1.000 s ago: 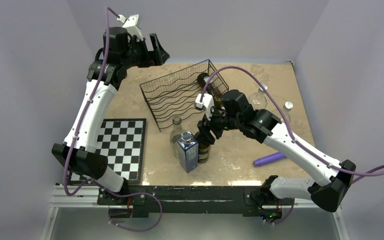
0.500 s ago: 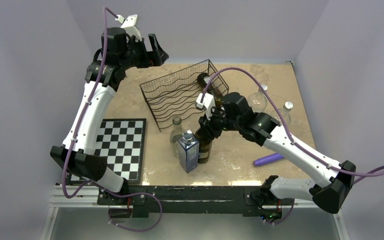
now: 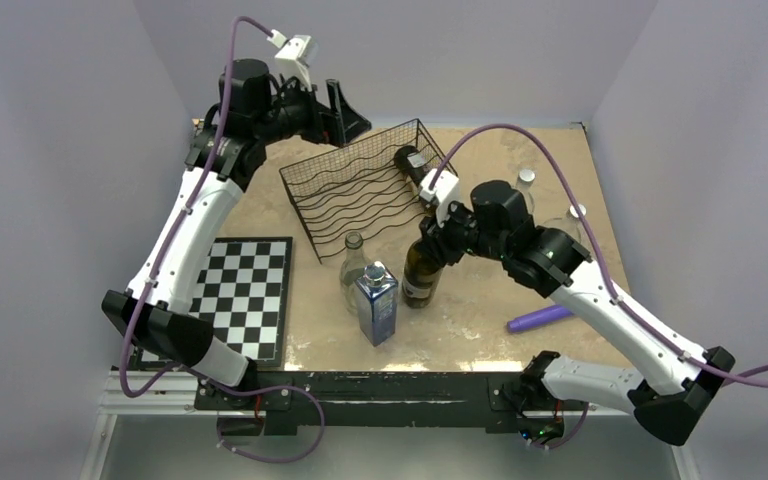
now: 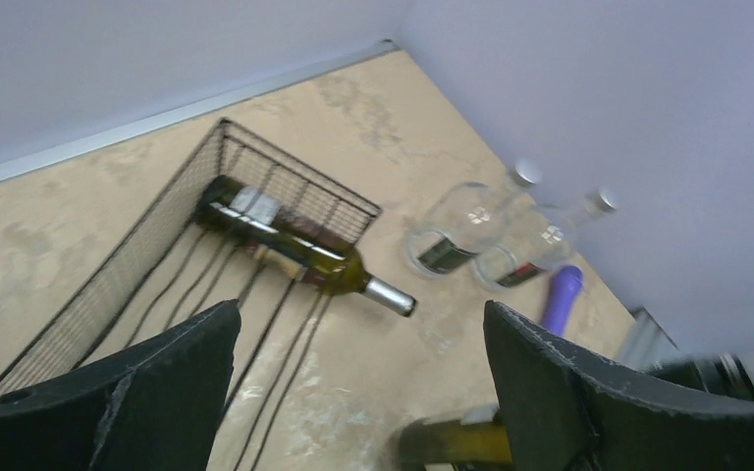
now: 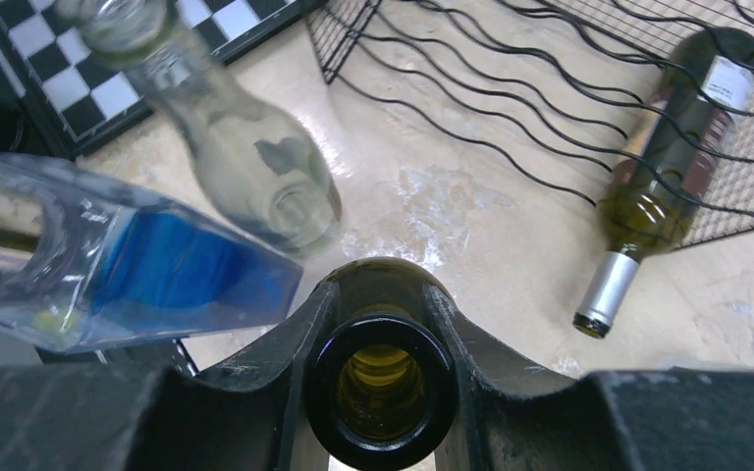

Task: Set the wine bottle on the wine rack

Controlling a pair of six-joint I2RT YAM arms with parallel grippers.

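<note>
A dark olive wine bottle point(image 3: 422, 275) hangs slightly tilted just above the table's middle, and my right gripper point(image 3: 438, 240) is shut on its neck. From the right wrist I look down into its open mouth point(image 5: 383, 388), with my right gripper point(image 5: 383, 299) clamped on both sides. The black wire wine rack point(image 3: 360, 190) lies beyond it, with a second green bottle point(image 3: 412, 163) lying at its right end, silver cap pointing out point(image 5: 604, 294). My left gripper point(image 3: 345, 110) hangs open above the rack's far edge, and in its own view the left gripper point(image 4: 360, 324) has nothing between its fingers.
A clear glass bottle point(image 3: 353, 265) and a blue square bottle point(image 3: 376, 305) stand just left of the held bottle. A checkerboard mat point(image 3: 245, 290) lies at the left. Two clear flasks point(image 3: 525, 185) point(image 3: 572, 215) and a purple cylinder point(image 3: 540, 318) sit to the right.
My right gripper has shut on the bottle's neck and shifted it right, away from the blue bottle. My left arm has swung rightwards over the rack's back.
</note>
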